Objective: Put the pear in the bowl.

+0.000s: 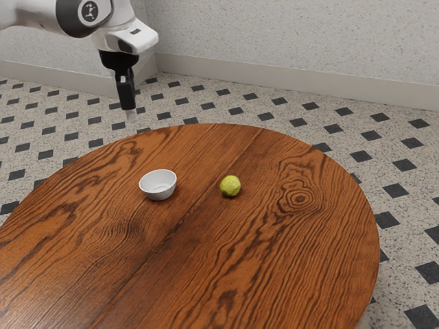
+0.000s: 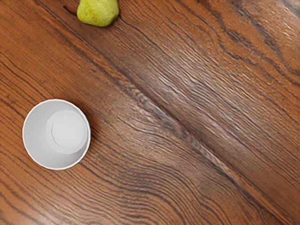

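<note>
High over the table's far edge, toward the exterior view's upper left, hangs my gripper (image 1: 131, 114), apart from both objects; whether it is open or shut cannot be made out. The white bowl (image 1: 158, 185) stands upright on the table. A yellow-green pear (image 1: 230, 186) rests on the wood, apart from the bowl, toward the exterior view's right. In the wrist view the bowl (image 2: 57, 134) has a bare inside, and the pear (image 2: 98, 11), partly cut off by the picture's edge, lies on its side with its stem showing.
The round wooden table (image 1: 274, 274) has a curved edge, with tiled floor (image 1: 343, 140) beyond it. A pale wall (image 1: 295, 41) rises behind. Around the pear and bowl is bare wood.
</note>
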You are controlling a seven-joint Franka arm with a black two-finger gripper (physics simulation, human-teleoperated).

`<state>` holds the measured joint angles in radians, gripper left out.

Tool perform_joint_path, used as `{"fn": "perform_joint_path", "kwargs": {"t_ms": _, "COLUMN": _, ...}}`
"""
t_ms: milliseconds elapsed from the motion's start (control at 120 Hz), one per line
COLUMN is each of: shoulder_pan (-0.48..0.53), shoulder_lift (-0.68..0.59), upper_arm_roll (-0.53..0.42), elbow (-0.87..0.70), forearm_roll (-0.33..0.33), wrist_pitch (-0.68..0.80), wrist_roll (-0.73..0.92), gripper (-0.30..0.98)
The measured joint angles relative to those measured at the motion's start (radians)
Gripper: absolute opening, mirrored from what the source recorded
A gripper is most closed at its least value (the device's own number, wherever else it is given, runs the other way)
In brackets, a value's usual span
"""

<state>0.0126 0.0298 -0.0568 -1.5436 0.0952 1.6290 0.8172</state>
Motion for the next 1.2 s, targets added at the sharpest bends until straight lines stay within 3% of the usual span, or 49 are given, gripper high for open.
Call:
{"fn": "perform_joint_path", "kwargs": {"t_ms": 400, "shoulder_pan": 0.039, "shoulder_lift": 0.009, "upper_arm_roll": -0.003, "elbow": 0.0, "forearm_roll": -0.002, "wrist_pitch": 0.0, "wrist_roll": 0.0, "gripper": 0.69}}
{"fn": "perform_joint_path", "kwargs": {"t_ms": 517, "shoulder_pan": 0.043, "shoulder_lift": 0.06, "upper_arm_roll": -0.001, "elbow": 0.033, "forearm_roll": -0.029, "wrist_pitch": 0.0, "wrist_roll": 0.043, "gripper": 0.69}}
{"fn": "perform_joint_path", "kwargs": {"t_ms": 783, "shoulder_pan": -0.007, "shoulder_lift": 0.376, "upper_arm_roll": -0.019, "elbow": 0.328, "forearm_roll": -0.076, "wrist_pitch": 0.0, "wrist_roll": 0.431, "gripper": 0.69}}
{"fn": "perform_joint_path", "kwargs": {"t_ms": 1067, "shoulder_pan": -0.031, "shoulder_lift": 0.551, "upper_arm_roll": -0.005, "elbow": 0.384, "forearm_roll": -0.053, "wrist_pitch": 0.022, "wrist_roll": 0.778, "gripper": 0.68}}
{"fn": "perform_joint_path", "kwargs": {"t_ms": 1200, "shoulder_pan": -0.084, "shoulder_lift": 0.711, "upper_arm_roll": 0.011, "elbow": 0.552, "forearm_roll": -0.057, "wrist_pitch": 0.074, "wrist_roll": 0.914, "gripper": 0.68}}
